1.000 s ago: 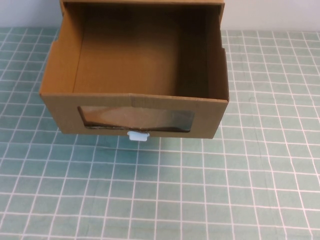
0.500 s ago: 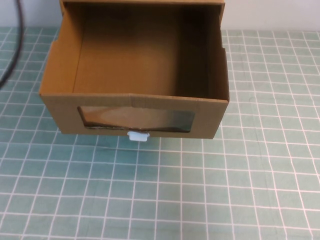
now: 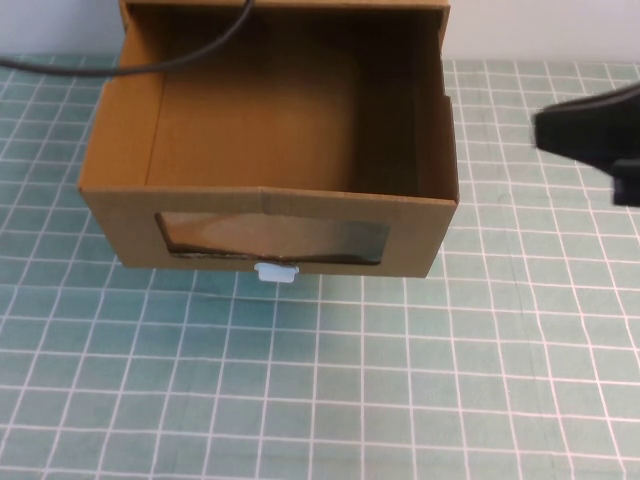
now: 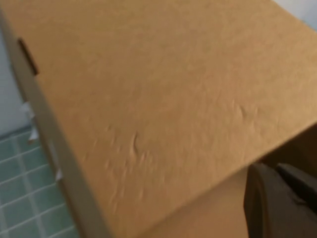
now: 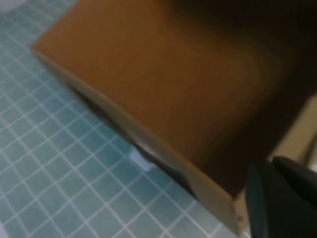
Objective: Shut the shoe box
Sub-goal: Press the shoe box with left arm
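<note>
The shoe box is a brown cardboard drawer pulled far out of its sleeve toward me, open on top and empty. Its front has a clear window with a small white pull tab just below. My right gripper hovers to the right of the box, apart from it, fingers together and empty. In the right wrist view it sits by the box's front corner. My left gripper shows only in the left wrist view, fingers together, beside the box's cardboard top.
A black cable runs from the left edge across the box's back left corner. The box stands on a green mat with a white grid. A pale wall lies behind the box.
My right gripper has entered the high view from the right edge. The black cable has swung from the far left across the box's back corner. The box has not moved.
</note>
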Controlling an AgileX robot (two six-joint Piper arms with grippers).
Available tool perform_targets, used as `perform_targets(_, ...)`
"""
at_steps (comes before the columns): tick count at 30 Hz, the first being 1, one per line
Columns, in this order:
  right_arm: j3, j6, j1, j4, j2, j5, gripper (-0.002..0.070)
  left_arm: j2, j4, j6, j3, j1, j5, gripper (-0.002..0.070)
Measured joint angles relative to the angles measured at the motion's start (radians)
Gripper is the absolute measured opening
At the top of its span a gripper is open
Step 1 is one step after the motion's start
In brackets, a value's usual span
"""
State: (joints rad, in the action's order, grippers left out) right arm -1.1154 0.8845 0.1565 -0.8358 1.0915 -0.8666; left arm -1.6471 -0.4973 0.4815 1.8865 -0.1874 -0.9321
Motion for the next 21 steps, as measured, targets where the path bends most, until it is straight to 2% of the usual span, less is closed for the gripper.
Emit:
perform_targets(3, -0.034, 0.034, 0.104, -0.009, 0.029, -0.009, -0.0014, -0.106, -0.050, 0.000, 0.105, 0.000, -0.035, -0.0005)
perform_targets(10, -0.043, 0.030, 0.405, 0.159, 0.089, 0.095, -0.0014, -0.288, -0.170, 0.002, 0.257, 0.000, -0.085, -0.0005)
perform_targets(17, -0.046, 0.028, 0.635, 0.271, 0.181, 0.249, -0.0014, -0.345, -0.183, 0.004, 0.280, 0.000, -0.091, -0.0005)
perform_targets(21, -0.046, 0.023, 0.739, 0.419, 0.276, 0.358, -0.0014, -0.352, -0.185, 0.004, 0.280, 0.000, -0.091, -0.0005)
